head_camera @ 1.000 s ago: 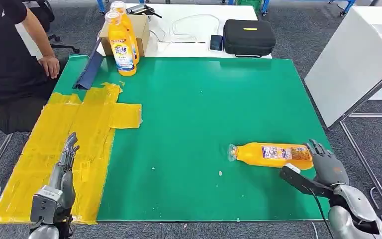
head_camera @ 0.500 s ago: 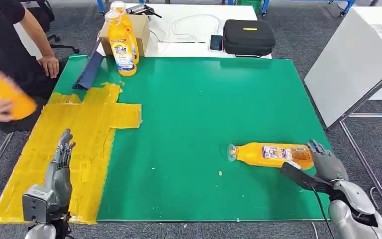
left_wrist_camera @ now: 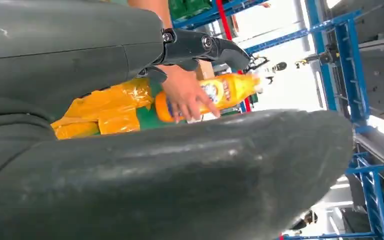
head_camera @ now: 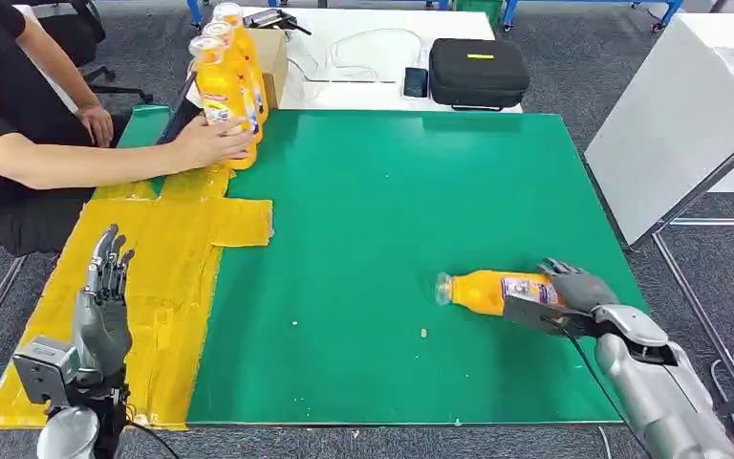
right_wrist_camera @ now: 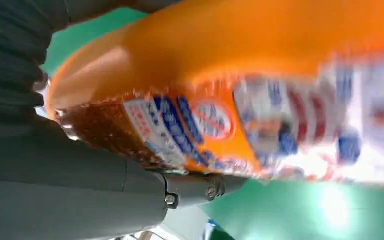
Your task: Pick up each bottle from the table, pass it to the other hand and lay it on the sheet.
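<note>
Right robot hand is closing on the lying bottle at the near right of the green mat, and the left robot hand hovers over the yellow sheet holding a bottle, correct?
Not quite. The left robot hand holds nothing; the head view shows it open over the yellow sheet. The rest stands: the right robot hand is on the lying bottle at the green mat's near right.

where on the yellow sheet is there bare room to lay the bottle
The yellow sheet is bare between the left hand and its far end. That end is crowded: a person's hand sets a bottle beside the upright bottles.
</note>
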Controlling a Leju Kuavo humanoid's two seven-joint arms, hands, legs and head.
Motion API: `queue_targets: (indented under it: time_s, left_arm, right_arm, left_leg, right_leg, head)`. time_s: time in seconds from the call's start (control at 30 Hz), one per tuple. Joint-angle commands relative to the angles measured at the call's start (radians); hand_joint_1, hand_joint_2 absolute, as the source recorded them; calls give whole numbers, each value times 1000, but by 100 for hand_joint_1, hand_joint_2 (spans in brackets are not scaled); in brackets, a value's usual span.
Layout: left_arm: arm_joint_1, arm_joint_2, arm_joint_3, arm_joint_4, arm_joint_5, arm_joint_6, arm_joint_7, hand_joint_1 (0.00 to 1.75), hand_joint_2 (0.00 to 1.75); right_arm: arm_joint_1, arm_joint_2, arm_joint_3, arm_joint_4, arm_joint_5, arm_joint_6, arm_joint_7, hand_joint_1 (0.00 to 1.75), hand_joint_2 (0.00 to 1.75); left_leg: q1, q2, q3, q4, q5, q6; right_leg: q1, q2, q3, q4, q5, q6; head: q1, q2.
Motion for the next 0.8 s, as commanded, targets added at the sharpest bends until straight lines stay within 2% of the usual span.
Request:
queue_targets:
  time_s: [0.03, 0.13, 0.3, 0.33, 0.4, 0.43, 0.5, 0.57, 0.6, 0.63, 0.67, 0.7, 0.73, 0.77, 0.8]
  left_arm:
    - [-34, 19, 27, 77, 15, -7, 0, 0, 0]
    - [-40, 20, 24, 83, 20, -10, 0, 0, 0]
    - [-49, 17, 20, 102, 41, -18, 11, 0, 0]
    - [-47, 18, 21, 103, 59, -31, 22, 0, 0]
    - [-22, 12, 23, 83, 104, -58, 49, 0, 0]
    - [4, 9, 19, 63, 133, -76, 66, 0, 0]
    - [21, 8, 15, 49, 135, -79, 66, 0, 0]
    - [20, 9, 15, 50, 136, -79, 66, 0, 0]
    - [18, 10, 15, 52, 137, -80, 66, 0, 0]
    - [20, 9, 10, 57, 182, -114, 91, 0, 0]
    - [26, 9, -1, 58, 215, -141, 106, 0, 0]
    - [35, -3, -7, 58, 268, -169, 132, 0, 0]
    - [54, -17, -21, 40, 317, -200, 161, 0, 0]
    - [65, -29, -38, 32, 387, -243, 198, 0, 0]
    - [73, -34, -57, 20, 405, -247, 218, 0, 0]
  right_arm:
    - [-69, 50, 155, 179, -2, -2, -6, 175, 175]
    - [-69, 45, 185, 186, -4, 18, -25, 171, 175]
    - [-63, 42, 216, 201, -32, 41, -46, 175, 175]
    - [-54, 50, 197, 195, -63, 33, -49, 175, 175]
    - [-10, 90, 107, 139, -195, 13, -69, 175, 175]
    - [46, 137, -5, 54, -366, 29, -76, 175, 175]
    - [78, 136, 10, -19, -383, 38, -27, 175, 175]
    - [81, 132, 13, -27, -387, 40, -23, 175, 175]
    - [83, 127, 16, -33, -392, 42, -19, 175, 175]
    - [126, 234, -212, -43, -700, 180, -68, 175, 175]
    - [189, 266, -256, -133, -912, 240, -41, 175, 175]
    - [243, 306, -262, -228, -993, 203, -26, 175, 175]
    - [285, 334, -204, -336, -977, 122, -11, 175, 175]
    - [299, 366, -173, -387, -1016, 101, 10, 175, 175]
    - [300, 382, -127, -416, -1019, 66, 27, 175, 175]
  left_leg:
    - [1, 0, 3, -1, -1, -2]
    - [1, 0, 5, -1, -1, -4]
    - [1, -2, 9, -1, -1, -4]
    - [1, -1, 9, -1, -2, -4]
    - [1, -2, 10, -2, -1, -4]
    - [2, 0, 11, -2, -2, -4]
    - [2, 0, 12, -3, -3, -5]
    - [3, 1, 9, -2, -3, -4]
    - [3, 2, 12, -2, -4, -5]
    - [3, 4, 10, -1, -3, -4]
    - [2, 2, 12, -1, -4, -5]
    - [4, 3, 13, -1, -4, -5]
    - [4, 1, 14, -2, -3, -6]
    - [5, 2, 15, -1, -4, -6]
    - [7, 5, 16, -1, -6, -10]
  right_leg:
    - [0, 2, 3, -1, 0, -1]
    - [0, 3, 4, -1, 0, -2]
    - [0, 1, 4, -1, -1, -3]
    - [1, 0, -2, -2, 0, -2]
    - [0, 1, -2, -2, -1, -4]
    - [1, 2, -1, -3, -1, -3]
    - [1, 2, 0, -3, -1, -3]
    - [3, 3, 2, -3, 0, -3]
    - [3, 5, 10, -3, -1, -3]
    - [3, 5, 8, -2, 0, -2]
    - [2, 5, 9, -1, -1, -3]
    - [3, 5, 10, -2, -1, -3]
    - [3, 4, 10, -3, -1, -4]
    - [3, 4, 1, -2, -3, -5]
    - [5, 8, 2, -2, -5, -10]
  head:
    - [0, 0]
    - [0, 0]
    - [0, 0]
    - [0, 0]
    - [0, 0]
    - [0, 0]
    - [0, 0]
    - [1, 0]
    - [0, 0]
    - [0, 0]
    - [0, 0]
    - [0, 0]
    - [0, 0]
    - [1, 0]
    - [2, 0]
